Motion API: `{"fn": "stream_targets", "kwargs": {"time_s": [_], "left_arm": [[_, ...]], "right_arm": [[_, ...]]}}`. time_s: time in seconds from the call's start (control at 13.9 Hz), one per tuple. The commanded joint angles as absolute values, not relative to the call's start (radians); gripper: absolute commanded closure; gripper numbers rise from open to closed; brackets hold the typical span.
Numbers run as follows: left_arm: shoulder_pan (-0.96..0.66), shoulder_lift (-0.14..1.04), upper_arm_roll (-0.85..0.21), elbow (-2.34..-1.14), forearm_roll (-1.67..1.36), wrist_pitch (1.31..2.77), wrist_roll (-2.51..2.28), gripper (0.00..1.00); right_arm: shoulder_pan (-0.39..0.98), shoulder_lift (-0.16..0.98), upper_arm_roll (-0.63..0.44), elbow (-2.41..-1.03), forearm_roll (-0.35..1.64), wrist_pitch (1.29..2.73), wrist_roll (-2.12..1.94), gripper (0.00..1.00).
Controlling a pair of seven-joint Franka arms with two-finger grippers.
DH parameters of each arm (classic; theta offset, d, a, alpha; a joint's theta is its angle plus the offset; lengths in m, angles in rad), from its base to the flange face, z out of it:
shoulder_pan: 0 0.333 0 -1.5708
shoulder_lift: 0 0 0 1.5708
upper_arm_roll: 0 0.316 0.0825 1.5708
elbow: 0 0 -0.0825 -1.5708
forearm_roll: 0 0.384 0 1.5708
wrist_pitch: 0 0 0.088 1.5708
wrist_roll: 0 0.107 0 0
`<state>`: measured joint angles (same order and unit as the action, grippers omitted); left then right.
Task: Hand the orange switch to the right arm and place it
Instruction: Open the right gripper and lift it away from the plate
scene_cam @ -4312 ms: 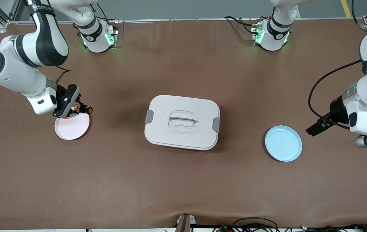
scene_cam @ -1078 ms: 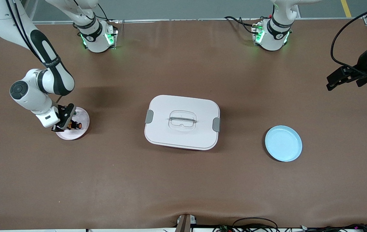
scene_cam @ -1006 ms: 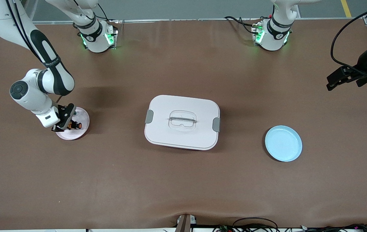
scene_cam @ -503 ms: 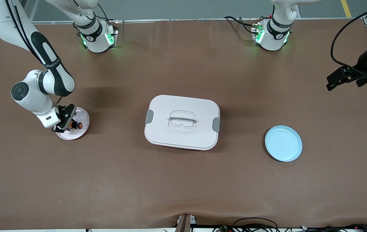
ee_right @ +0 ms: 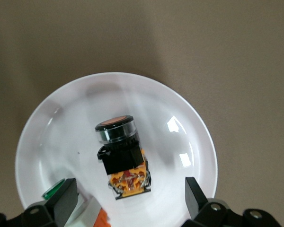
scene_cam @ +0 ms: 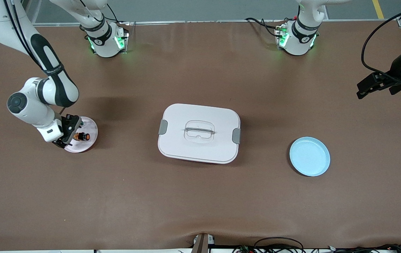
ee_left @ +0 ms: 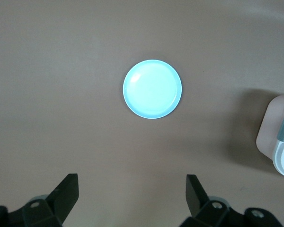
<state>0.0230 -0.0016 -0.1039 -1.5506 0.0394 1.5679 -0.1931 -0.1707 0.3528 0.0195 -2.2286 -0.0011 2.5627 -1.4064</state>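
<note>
right claw (scene_cam: 69, 137) spread over orange switch (ee_right: 120, 153) — left claw (scene_cam: 374, 85) waits, spread

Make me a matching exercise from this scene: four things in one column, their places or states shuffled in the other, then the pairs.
Things:
1. small black-and-orange switch
2. round light-blue plate
3. white lidded box
4. left gripper

Places or states:
A. mid-table, between the two plates
B. open, high over the left arm's end of the table
C. lying on the round pink plate, between the right gripper's open fingers
D. nothing on it

Pairs: 1-C, 2-D, 3-A, 4-B
</note>
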Motion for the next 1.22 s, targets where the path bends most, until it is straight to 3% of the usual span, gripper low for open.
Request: {"fn": "stream_targets", "kwargs": {"time_s": [0.0,0.65,1.15], "left_arm": [[0.023,-0.023,-0.097,-1.569,0.023,1.577,-0.169,0.00],[0.023,-0.023,-0.097,-1.568,0.023,1.578,-0.169,0.00],[0.023,-0.018,-0.097,-1.568,0.023,1.594,-0.169,0.00]], "right_arm": [[-0.173,0.296,0.025,-2.175,-0.003,2.401,-1.314,0.00],[-0.170,0.086,0.025,-2.168,-0.003,2.096,-0.767,0.00],[-0.186,0.014,0.017,-2.099,-0.003,1.893,-0.592,0.00]]}}
